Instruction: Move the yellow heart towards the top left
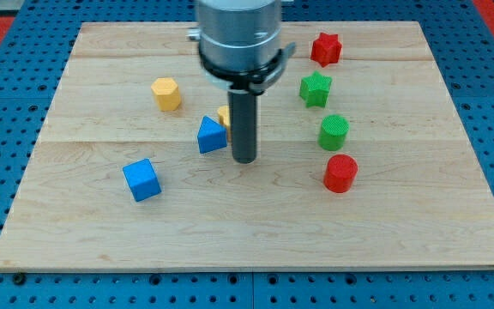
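Tool is a plain rod w/ no jaws; my tip sits just right of blue triangular block, touching or nearly. Yellow heart mostly hidden behind rod, near centre of wooden surface. No writing legible

No text, label, brand, number or sign could be read anywhere in the view: the wooden desk was plain, and the coloured blocks and the arm's metal housing bore no markings that could be made out.
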Tool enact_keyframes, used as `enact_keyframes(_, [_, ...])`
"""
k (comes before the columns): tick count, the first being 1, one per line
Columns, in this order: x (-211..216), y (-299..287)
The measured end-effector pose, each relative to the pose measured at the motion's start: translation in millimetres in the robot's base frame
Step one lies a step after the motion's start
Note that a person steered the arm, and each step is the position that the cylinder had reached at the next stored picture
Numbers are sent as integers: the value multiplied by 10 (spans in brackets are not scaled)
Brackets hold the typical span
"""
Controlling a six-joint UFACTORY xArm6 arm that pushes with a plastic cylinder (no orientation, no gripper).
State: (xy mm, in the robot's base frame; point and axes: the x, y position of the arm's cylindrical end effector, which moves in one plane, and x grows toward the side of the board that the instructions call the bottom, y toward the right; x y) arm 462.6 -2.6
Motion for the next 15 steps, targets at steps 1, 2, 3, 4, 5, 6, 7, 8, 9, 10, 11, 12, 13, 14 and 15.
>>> enact_keyframes(1, [-373, -289])
enact_keyframes(2, [-578, -1053])
enact_keyframes(3, [-552, -560])
enact_keyframes(4, [-556, 24])
enact_keyframes(5, [-891, -351])
enact_keyframes(6, [-1117, -601])
enact_keyframes(7, [-1268, -651])
enact_keyframes(8, [-1048, -206])
enact_keyframes(9, [-818, -194])
enact_keyframes(10, [-850, -832])
enact_keyframes(11, [-1016, -805])
enact_keyframes(12, [-1448, -956])
enact_keyframes(13, [-1809, -1449])
enact_keyframes(14, [-2167, -1701])
enact_keyframes(15, [-1801, -2282])
